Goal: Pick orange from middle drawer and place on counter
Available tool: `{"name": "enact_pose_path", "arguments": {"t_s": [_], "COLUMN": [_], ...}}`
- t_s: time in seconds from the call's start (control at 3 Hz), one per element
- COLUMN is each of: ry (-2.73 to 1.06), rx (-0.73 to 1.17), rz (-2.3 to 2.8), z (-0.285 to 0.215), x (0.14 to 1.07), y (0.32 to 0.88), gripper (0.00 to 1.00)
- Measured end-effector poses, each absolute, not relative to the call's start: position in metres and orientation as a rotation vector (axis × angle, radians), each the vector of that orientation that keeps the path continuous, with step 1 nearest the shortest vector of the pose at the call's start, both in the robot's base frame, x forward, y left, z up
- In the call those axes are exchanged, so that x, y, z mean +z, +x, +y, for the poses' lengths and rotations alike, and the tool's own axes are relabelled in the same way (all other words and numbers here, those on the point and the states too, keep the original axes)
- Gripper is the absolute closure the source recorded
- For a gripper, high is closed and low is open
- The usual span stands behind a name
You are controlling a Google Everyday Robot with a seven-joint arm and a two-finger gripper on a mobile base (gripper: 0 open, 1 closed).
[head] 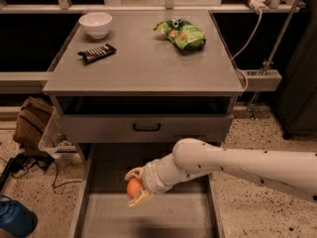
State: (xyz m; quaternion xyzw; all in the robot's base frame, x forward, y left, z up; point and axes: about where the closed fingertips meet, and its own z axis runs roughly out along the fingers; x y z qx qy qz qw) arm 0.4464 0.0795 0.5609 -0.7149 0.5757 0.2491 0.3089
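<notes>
The orange (pixel 133 188) is a small round fruit held between the fingers of my gripper (pixel 135 188), which is shut on it. The gripper hangs above the floor of the open drawer (pixel 106 217), a grey metal tray pulled out at the bottom of the cabinet. My white arm (pixel 233 165) reaches in from the right. The counter (pixel 143 58) is the flat grey cabinet top, higher and farther back than the gripper.
On the counter stand a white bowl (pixel 95 24) at the back left, a dark candy bar (pixel 96 53) in front of it, and a green snack bag (pixel 182 32) at the back right. A closed drawer front with a black handle (pixel 146 128) sits above the open drawer.
</notes>
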Motion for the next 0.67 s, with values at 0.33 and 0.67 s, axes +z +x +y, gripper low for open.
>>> {"name": "enact_pose_path", "arguments": {"t_s": [0.33, 0.67], "ry": [-1.881, -1.902], "rx": [0.694, 0.693], "rz": [1.533, 1.509], "z": [0.081, 0.084], "x": [0.548, 0.561], "y": [0.442, 0.444], "gripper": [1.00, 1.00]}}
